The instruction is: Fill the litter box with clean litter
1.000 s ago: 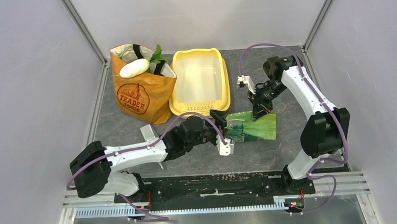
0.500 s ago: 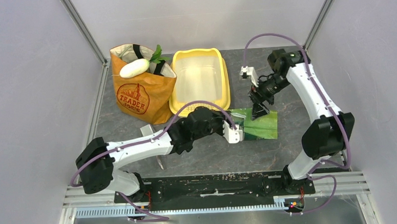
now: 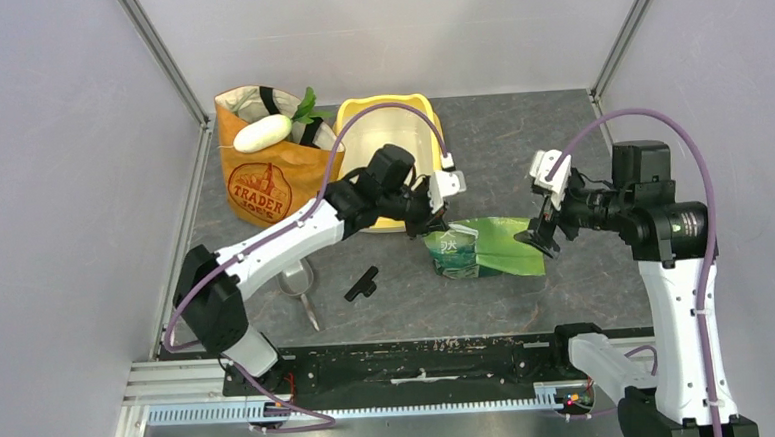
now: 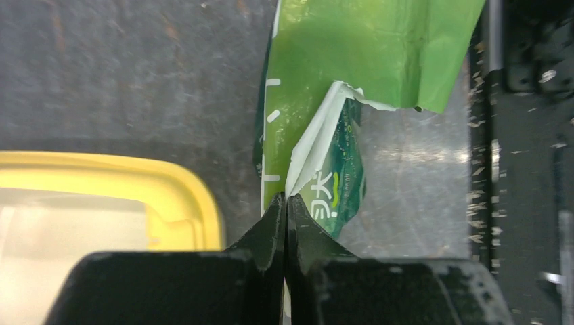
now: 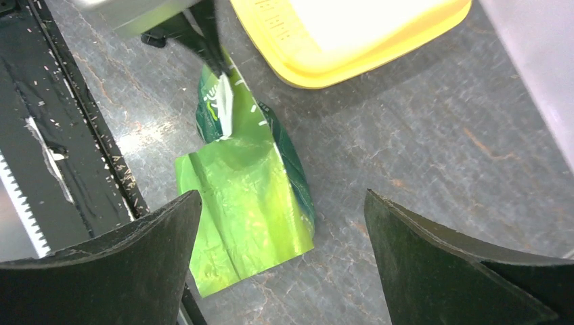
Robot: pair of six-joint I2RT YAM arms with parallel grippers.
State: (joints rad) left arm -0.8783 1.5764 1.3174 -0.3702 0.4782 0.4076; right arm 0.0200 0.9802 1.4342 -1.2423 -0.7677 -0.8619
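Note:
The yellow litter box (image 3: 379, 139) stands at the back centre with a bare pale basin; no clean litter shows in any view. A green foil bag (image 3: 490, 248) lies on the table in front of it. My left gripper (image 3: 436, 226) reaches over the box's near rim and is shut on the bag's raised left corner. The left wrist view shows the left gripper (image 4: 285, 198) pinching the bag (image 4: 352, 54) beside the box (image 4: 135, 179). My right gripper (image 3: 543, 240) hangs open over the bag's right end. The right gripper (image 5: 281, 196) holds nothing above the bag (image 5: 250, 203).
An orange paper grocery bag (image 3: 276, 179) holding a white vegetable and greens stands left of the box. A clear scoop (image 3: 297, 281) and a small black clip (image 3: 362, 283) lie on the table near the left arm. Grey walls enclose the sides and back.
My left gripper shut on the bag's left corner. My right gripper opened, let go of the bag and drew back to the right.

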